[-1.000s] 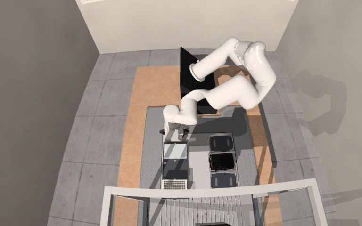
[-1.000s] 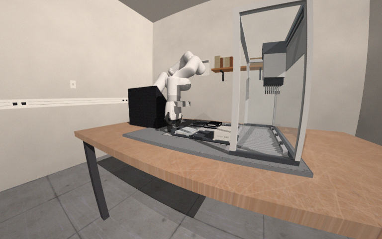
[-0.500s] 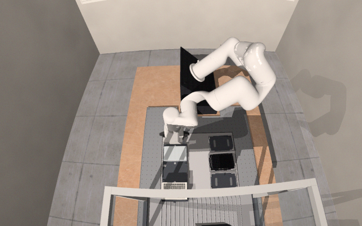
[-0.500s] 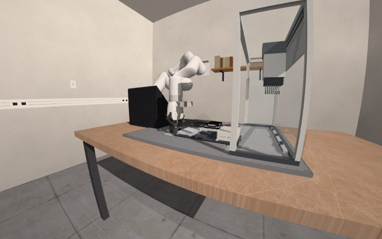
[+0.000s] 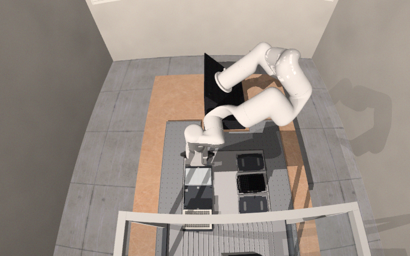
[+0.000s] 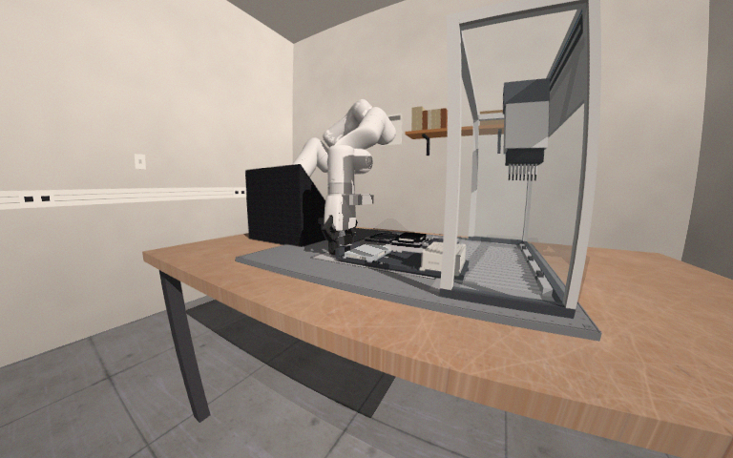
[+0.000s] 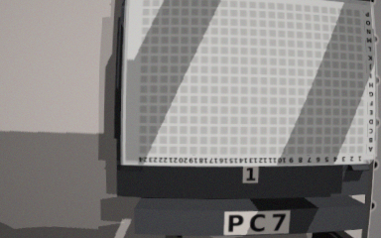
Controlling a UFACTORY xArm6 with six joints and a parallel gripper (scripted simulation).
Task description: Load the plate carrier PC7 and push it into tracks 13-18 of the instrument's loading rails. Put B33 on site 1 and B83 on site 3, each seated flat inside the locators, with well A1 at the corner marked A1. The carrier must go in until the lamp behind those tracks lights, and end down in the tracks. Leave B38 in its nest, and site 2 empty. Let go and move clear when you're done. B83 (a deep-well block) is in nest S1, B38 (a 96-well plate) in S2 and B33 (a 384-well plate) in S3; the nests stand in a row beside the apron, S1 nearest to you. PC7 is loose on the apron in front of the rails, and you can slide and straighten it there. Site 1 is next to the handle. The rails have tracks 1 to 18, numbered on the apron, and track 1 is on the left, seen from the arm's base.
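Note:
Plate carrier PC7 (image 5: 197, 196) lies lengthwise on the apron at the left of the overhead view. Its far end reaches under the instrument's frame beam into the rails. The white 384-well plate B33 (image 5: 197, 176) sits on site 1 and fills the wrist view (image 7: 245, 81), with its A1 corner at the lower right, above the "1" mark and the PC7 handle label (image 7: 257, 223). Site 2 (image 5: 197, 197) is empty. The pale deep-well block B83 (image 5: 197, 218) sits on site 3. My gripper (image 5: 198, 157) is open and stands low at the carrier's handle end, as the side view (image 6: 339, 245) also shows.
Three nests stand in a row to the right: S1 (image 5: 249, 161) and S3 (image 5: 253, 204) are empty, and S2 holds the black plate B38 (image 5: 251, 182). The instrument frame (image 6: 518, 161) with its pipetting head stands over the rails (image 6: 497, 267). A black box (image 6: 278, 205) stands behind the arm.

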